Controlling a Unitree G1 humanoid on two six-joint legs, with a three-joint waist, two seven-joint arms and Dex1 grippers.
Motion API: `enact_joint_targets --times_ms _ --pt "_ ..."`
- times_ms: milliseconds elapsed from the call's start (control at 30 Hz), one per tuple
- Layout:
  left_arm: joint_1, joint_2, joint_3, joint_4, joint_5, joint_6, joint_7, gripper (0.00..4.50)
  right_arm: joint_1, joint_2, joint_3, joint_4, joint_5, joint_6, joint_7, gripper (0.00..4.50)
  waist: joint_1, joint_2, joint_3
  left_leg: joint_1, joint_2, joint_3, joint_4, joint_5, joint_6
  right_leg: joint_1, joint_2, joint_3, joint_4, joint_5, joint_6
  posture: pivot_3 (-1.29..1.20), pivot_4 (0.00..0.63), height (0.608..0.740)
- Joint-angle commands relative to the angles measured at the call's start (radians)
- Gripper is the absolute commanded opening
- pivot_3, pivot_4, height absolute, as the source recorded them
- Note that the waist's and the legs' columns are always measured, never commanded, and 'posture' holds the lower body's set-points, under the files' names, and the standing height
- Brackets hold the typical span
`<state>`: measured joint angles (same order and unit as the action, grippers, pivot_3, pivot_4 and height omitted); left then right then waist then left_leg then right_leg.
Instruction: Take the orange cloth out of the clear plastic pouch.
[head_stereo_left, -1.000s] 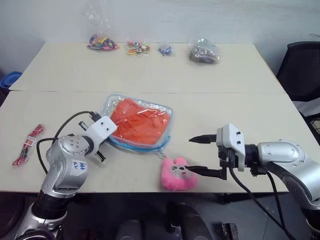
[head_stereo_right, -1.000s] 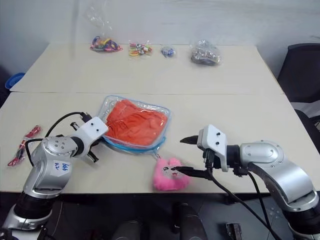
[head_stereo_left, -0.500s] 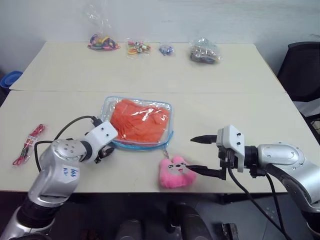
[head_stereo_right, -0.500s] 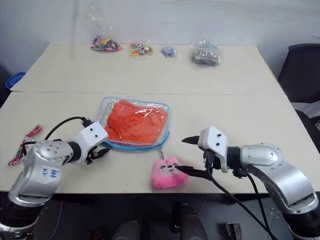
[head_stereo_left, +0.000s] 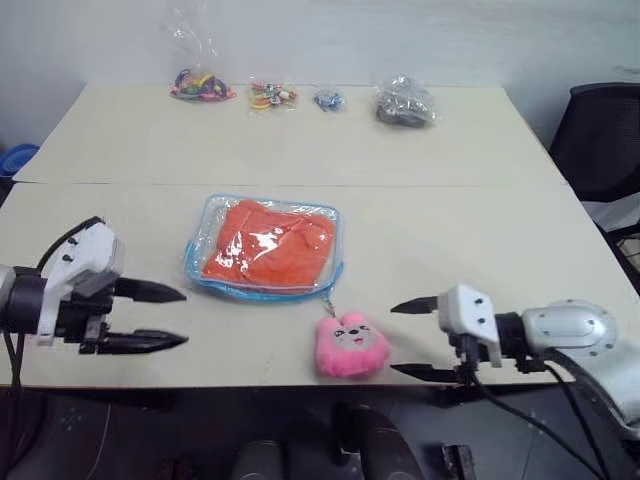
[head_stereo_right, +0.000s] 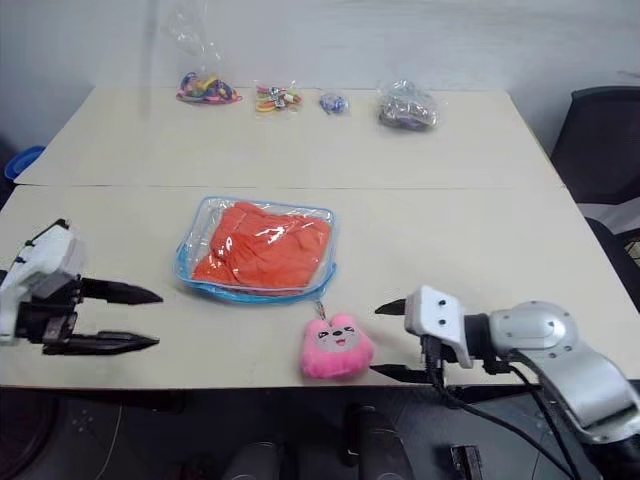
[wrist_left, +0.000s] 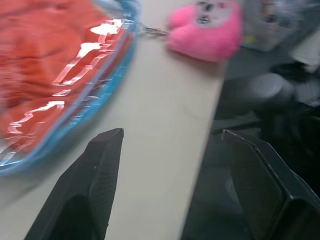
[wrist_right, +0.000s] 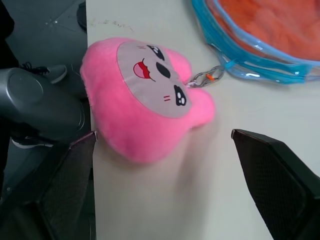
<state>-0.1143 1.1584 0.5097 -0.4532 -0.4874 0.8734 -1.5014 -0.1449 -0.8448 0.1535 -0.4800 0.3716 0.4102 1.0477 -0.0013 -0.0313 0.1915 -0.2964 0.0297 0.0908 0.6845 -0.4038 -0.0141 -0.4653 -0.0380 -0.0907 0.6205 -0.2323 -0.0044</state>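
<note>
The orange cloth (head_stereo_left: 268, 244) lies inside the clear plastic pouch (head_stereo_left: 203, 281), flat mid-tabletop (head_stereo_left: 480, 230), while the left pincer (head_stereo_left: 160, 317), at the pouch's edge before, now hangs apart, spread and empty, and the right pincer (head_stereo_left: 415, 338) gapes empty beside the pink toy (head_stereo_left: 350, 345).

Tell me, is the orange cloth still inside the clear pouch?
Inside. The orange cloth lies flat inside the clear plastic pouch, within its blue border.

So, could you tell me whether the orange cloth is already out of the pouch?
No, the orange cloth lies inside the pouch on the table, with both grippers away from it.
</note>
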Motion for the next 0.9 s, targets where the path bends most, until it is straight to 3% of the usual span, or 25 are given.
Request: enact_joint_targets --times_ms 33,200,400,700,900 --pt "-0.010 0.027 -0.029 0.007 -0.044 -0.059 -0.020 3.37 -0.011 0.032 0.058 0.026 -0.045 -0.054 0.009 3.57 0.000 0.002 0.001 0.000 0.000 0.000 0.000 0.000 0.000 0.000 0.000 0.000 0.000 0.000 0.000 0.00 0.150 0.740" --pt "-0.012 0.035 -0.056 0.012 -0.066 -0.082 0.038 3.37 -0.025 0.070 0.068 0.045 -0.023 -0.057 0.020 1.93 0.000 0.002 0.001 0.000 0.000 0.000 0.000 0.000 0.000 0.000 0.000 0.000 0.000 0.000 0.000 0.00 0.150 0.740" --pt "-0.019 0.039 -0.076 0.015 -0.081 -0.099 0.089 3.37 -0.108 0.174 0.081 0.045 0.076 0.070 -0.004 0.03 -0.004 0.002 0.001 0.001 0.001 0.001 0.000 -0.001 -0.001 0.000 0.002 0.000 0.001 -0.001 -0.001 0.00 0.150 0.740" --pt "-0.081 0.025 -0.176 0.027 -0.110 -0.117 0.159 3.37 -0.247 0.357 0.189 0.186 0.070 0.199 -0.032 0.03 -0.001 0.002 0.001 0.000 0.001 0.001 0.000 -0.001 -0.001 -0.001 0.001 0.000 0.002 -0.001 -0.001 0.00 0.150 0.740" --pt "-0.124 -0.001 -0.266 0.037 -0.102 -0.139 0.206 3.37 -0.227 0.335 0.208 0.163 0.092 0.300 -0.022 1.74 0.000 0.002 0.001 0.000 0.001 0.001 0.000 -0.001 -0.001 -0.002 0.000 0.000 0.002 -0.001 -0.001 0.00 0.150 0.740"
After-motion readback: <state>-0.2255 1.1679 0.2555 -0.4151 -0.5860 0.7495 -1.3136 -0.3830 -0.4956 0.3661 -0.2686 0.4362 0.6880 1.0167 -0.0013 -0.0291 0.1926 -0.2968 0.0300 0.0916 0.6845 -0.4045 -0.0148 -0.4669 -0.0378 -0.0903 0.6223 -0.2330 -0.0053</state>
